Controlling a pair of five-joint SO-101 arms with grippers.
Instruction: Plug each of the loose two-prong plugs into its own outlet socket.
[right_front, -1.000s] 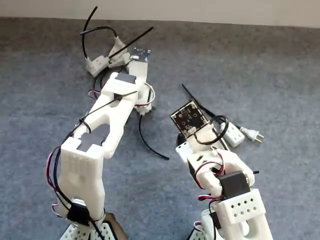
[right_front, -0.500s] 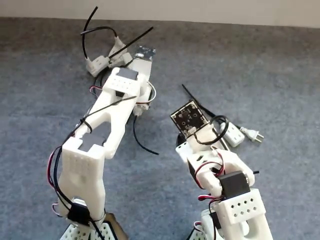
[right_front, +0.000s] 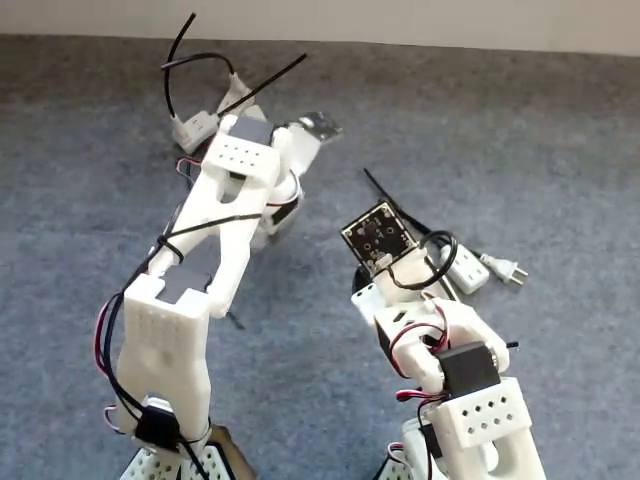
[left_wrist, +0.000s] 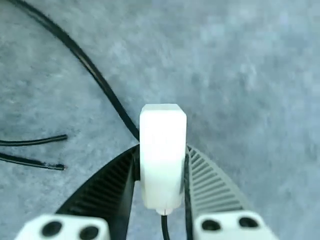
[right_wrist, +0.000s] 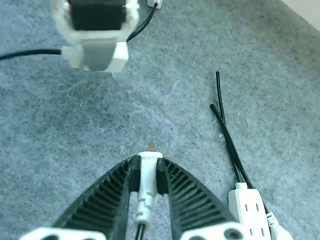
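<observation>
Here the left tool (left_wrist: 162, 152) is clamped on a white socket block (left_wrist: 162, 135), its two jaws pressing the block's long sides. A black cord (left_wrist: 95, 75) runs over the grey worktop (left_wrist: 250, 60) beside it. The right tool (right_wrist: 148, 162) is closed around a white plug (right_wrist: 147, 180), with a metal prong (right_wrist: 151, 146) poking out just past the fingertips. So each tool holds one piece of the task, and the two are well apart: the socket block far and to the left, the plug nearer and right of centre. A second socket block (right_wrist: 246, 210) lies on the worktop at the right, with a loose plug (right_front: 498, 265) just beside it.

We judge the step in hand to be mating the held plug with the held socket block. To do it well, we first turn the block so its slotted face meets the prongs; we cannot tell from these views which face carries the slots. Then we line the prongs up square to that face, close the gap slowly, and push along the prong axis only, since any tilt may jam the prongs or twist the plug in the jaws. The grip on the plug looks narrow, so we watch for it sliding back under the push. The cords may tug sideways, so we leave them slack.
</observation>
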